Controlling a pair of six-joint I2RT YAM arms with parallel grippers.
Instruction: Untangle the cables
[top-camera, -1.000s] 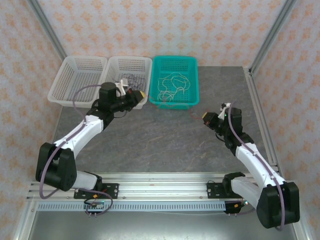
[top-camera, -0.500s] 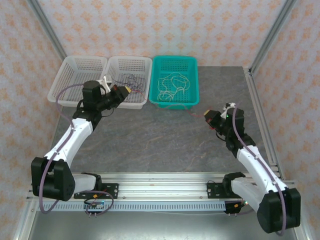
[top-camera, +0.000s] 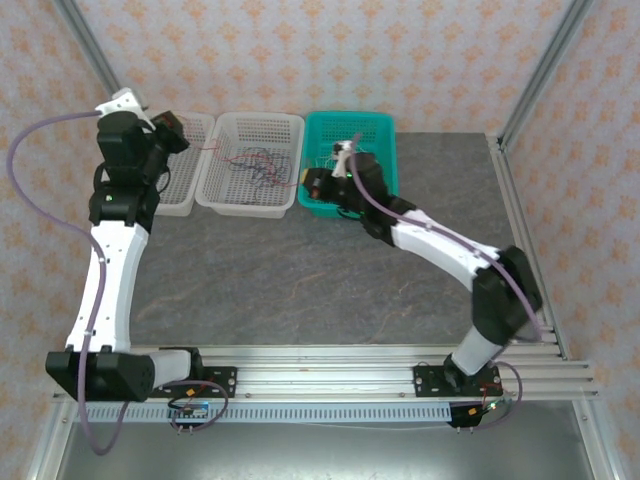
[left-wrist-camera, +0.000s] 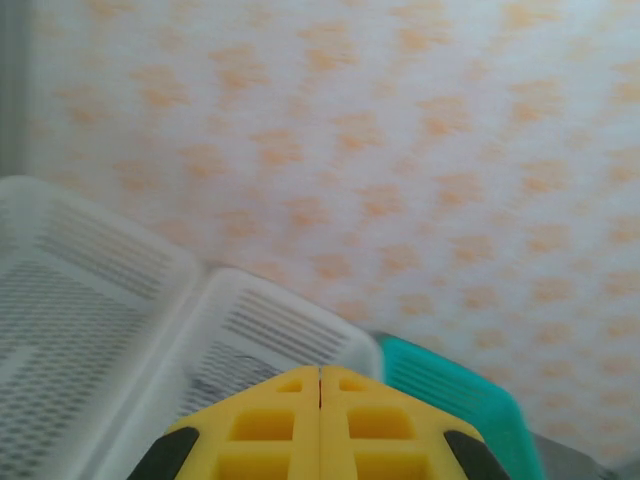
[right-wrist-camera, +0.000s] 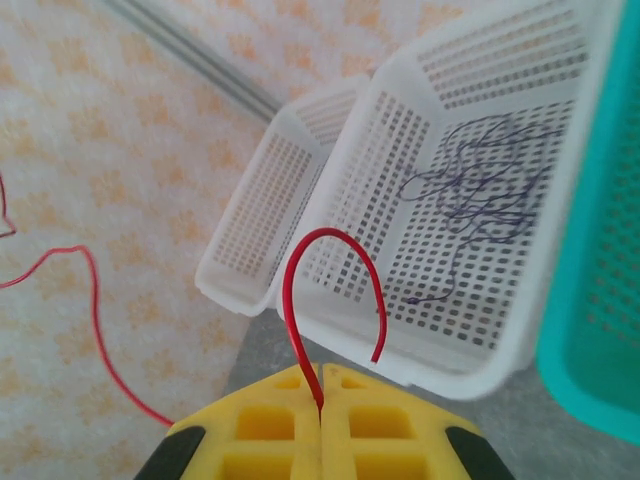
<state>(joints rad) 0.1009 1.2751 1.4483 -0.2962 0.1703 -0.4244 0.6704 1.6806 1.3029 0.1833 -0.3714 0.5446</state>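
What I can't make out

My left pincer (left-wrist-camera: 320, 375) and right pincer (right-wrist-camera: 322, 378) are both cut by the lower edge of their wrist views, and the left wrist view is blurred throughout. In the right wrist view the red cable (right-wrist-camera: 330, 230) runs off the left edge; from above it is too thin to trace to my left pincer. My right arm (top-camera: 440, 240) hides part of the teal basket (top-camera: 378, 125).

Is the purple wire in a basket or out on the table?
In a basket. The purple wire lies in a scribbly heap on the holey floor of the middle white basket.
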